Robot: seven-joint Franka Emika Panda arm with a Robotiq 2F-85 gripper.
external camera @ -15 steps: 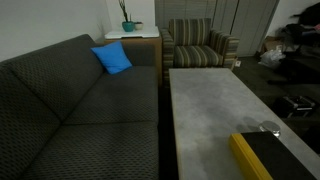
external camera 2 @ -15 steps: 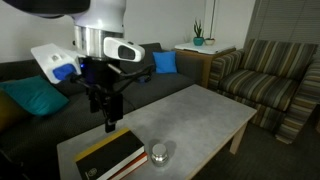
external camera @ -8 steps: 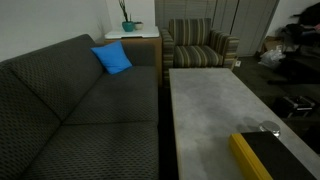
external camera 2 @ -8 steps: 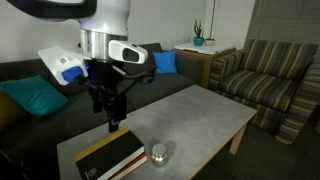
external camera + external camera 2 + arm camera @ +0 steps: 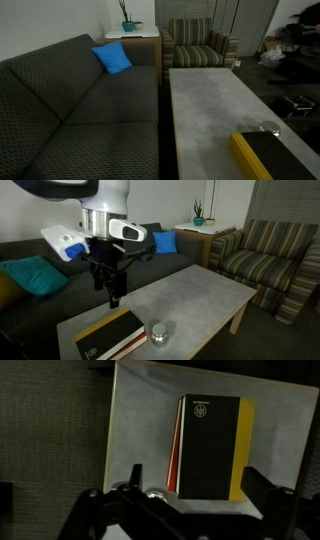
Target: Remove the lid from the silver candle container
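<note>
The silver candle container [image 5: 158, 333] is a small low shiny tin with its lid on, standing on the grey table [image 5: 200, 292] right beside the black book with yellow edge [image 5: 112, 338]. In the wrist view the tin [image 5: 155, 493] sits at the book's [image 5: 208, 445] near corner. It shows clearly beside the book [image 5: 268, 156] in an exterior view. My gripper [image 5: 110, 300] hangs open and empty well above the book's far end. In the wrist view the gripper [image 5: 200, 485] has its fingers spread wide, and the tin lies near one finger.
A dark sofa [image 5: 70, 110] with a blue cushion [image 5: 112, 58] runs along one long side of the table [image 5: 205, 110]. A teal cushion [image 5: 28, 278] lies on the sofa. A striped armchair [image 5: 270, 255] stands beyond the table's far end, and a side table with a plant [image 5: 198, 222] stands behind it.
The arm and gripper have shifted slightly toward the armchair side above the book. The tin and the book have not moved.
</note>
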